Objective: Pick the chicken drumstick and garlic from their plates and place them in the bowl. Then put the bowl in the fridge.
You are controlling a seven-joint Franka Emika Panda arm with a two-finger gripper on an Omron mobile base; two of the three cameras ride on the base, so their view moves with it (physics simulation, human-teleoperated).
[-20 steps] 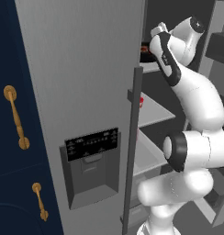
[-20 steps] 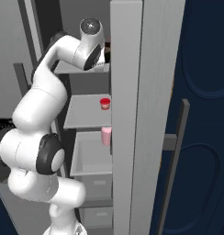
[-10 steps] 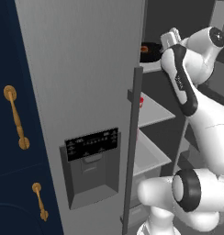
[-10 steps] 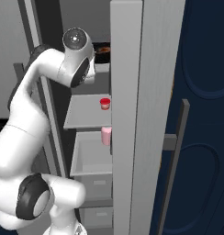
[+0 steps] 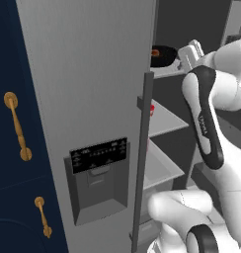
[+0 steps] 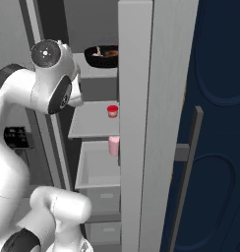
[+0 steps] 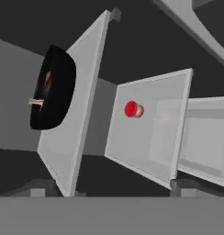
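The fridge (image 5: 93,74) stands open with its grey door swung out. On its top white shelf sits the black bowl (image 5: 163,54) (image 6: 101,56) (image 7: 52,94). The reddish-brown chicken drumstick (image 6: 110,52) (image 7: 47,80) lies inside it. I cannot make out the garlic, and the plates are out of view. My gripper (image 5: 188,53) (image 7: 109,190) hangs a little back from the shelf, level with the bowl and apart from it. Its fingertips (image 7: 40,187) stand wide apart and open, with nothing between them.
A small red cup (image 6: 112,111) (image 7: 132,109) stands on the middle shelf, and a pink cup (image 6: 113,145) by the drawer below. The door's long bar handle (image 5: 142,158) is close on my arm's left. Navy cabinets with brass handles (image 5: 16,126) flank the fridge.
The hand has drawn back from the top shelf, away from the bowl, and the arm has swung outward. The bowl stays where it was on the shelf.
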